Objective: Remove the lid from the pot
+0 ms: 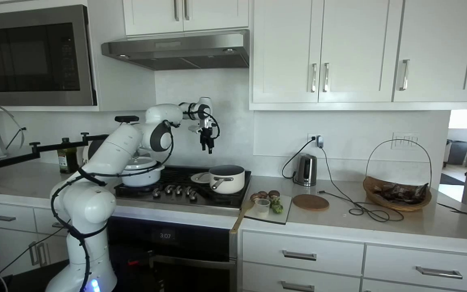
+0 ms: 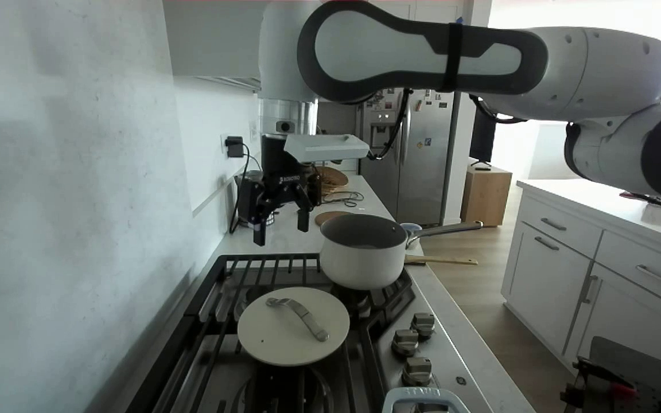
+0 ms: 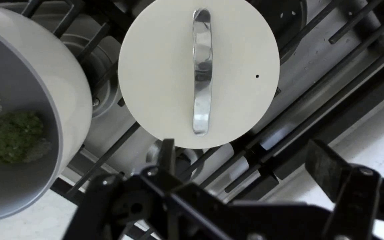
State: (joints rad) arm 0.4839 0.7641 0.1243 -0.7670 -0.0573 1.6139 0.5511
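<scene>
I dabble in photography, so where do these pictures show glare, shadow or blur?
Wrist view: glints on the metal handle of the lid, and the gripper dark and slightly blurred; in an exterior view, soft shadows on the wall and a washed-out background upper right; in an exterior view, a doorway partly glaring white.

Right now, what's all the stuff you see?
stove: one, black-silver, below hood
lid: one, cream, stove
open pot: one, cream, stove
lidded pot: one, white, stove
oven: one, black, below stove
hood: one, silver, above stove
microwave: one, silver-black, up high
kettle: one, silver, counter
board: one, pale, counter
mushrooms: several, brown, board
vegetable: some, green, board
cup: one, whitish, board
mat: one, brown, counter
basket: one, brown, counter
bottle: one, green, counter
fridge: one, silver, background
arm: one, white, by stove
gripper: one, black, above stove
</scene>
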